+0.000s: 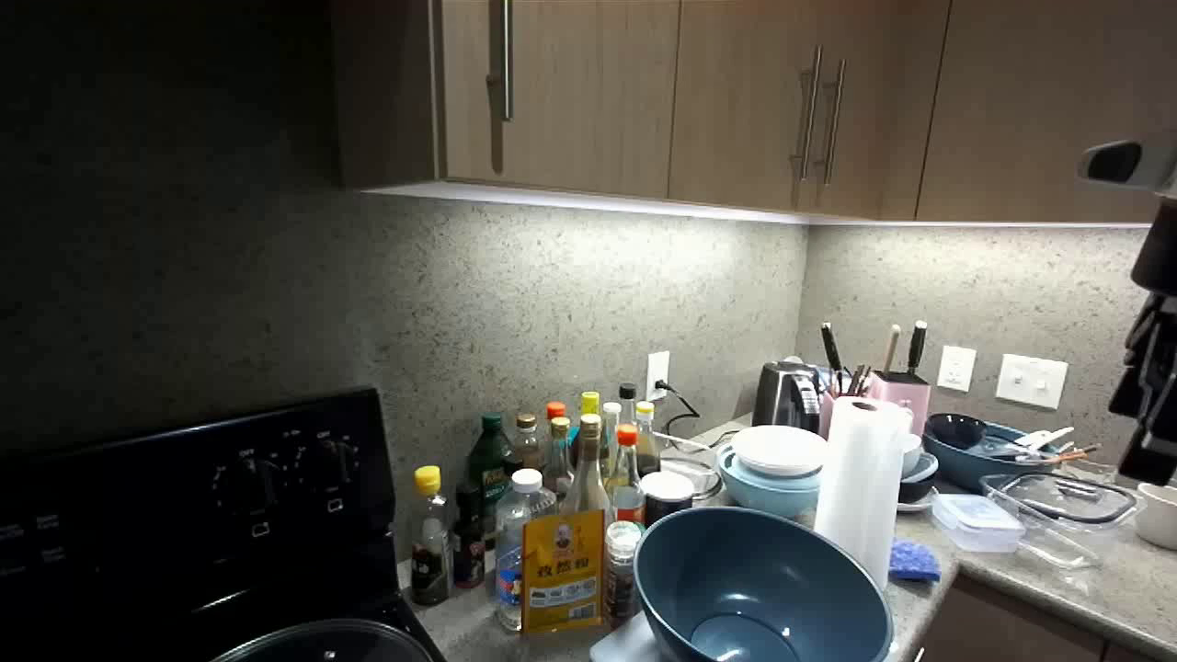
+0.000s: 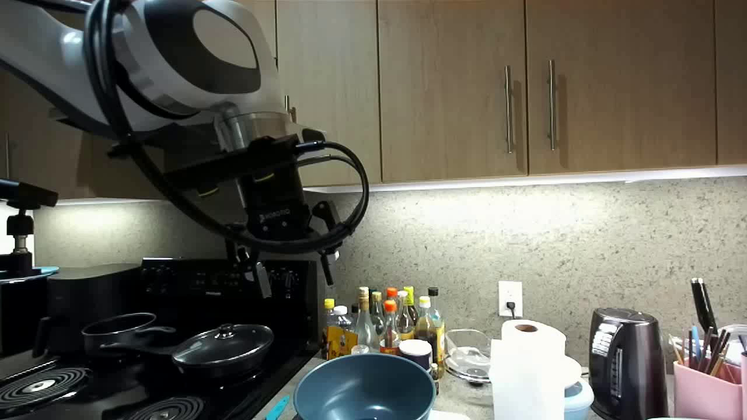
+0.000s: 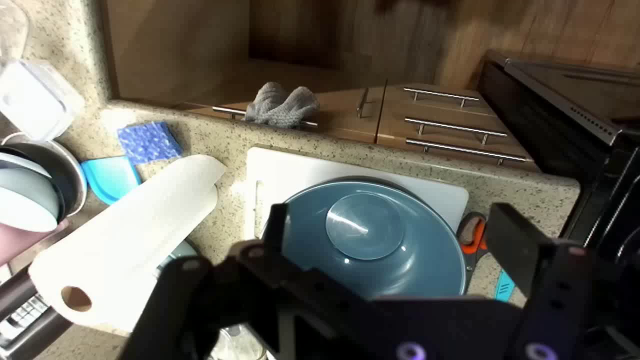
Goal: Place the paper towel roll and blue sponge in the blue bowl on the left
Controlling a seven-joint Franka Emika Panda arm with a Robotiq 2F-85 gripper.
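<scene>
Left to right in the wrist view: paper towel roll (image 3: pixel 125 235) standing upright, blue sponge (image 3: pixel 149 142) on the counter (image 3: pixel 227 227) by its base, then the blue bowl (image 3: pixel 435 250) lower than the gripper (image 3: pixel 390 222), mostly framed between its fingers, which are spread pretty wide.

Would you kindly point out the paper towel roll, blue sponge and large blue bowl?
Paper towel roll (image 3: pixel 129 240), wrist view: middle of its side.
Blue sponge (image 3: pixel 149 143), wrist view: upper face.
Large blue bowl (image 1: pixel 763 584), in an exterior view: inner wall.
</scene>
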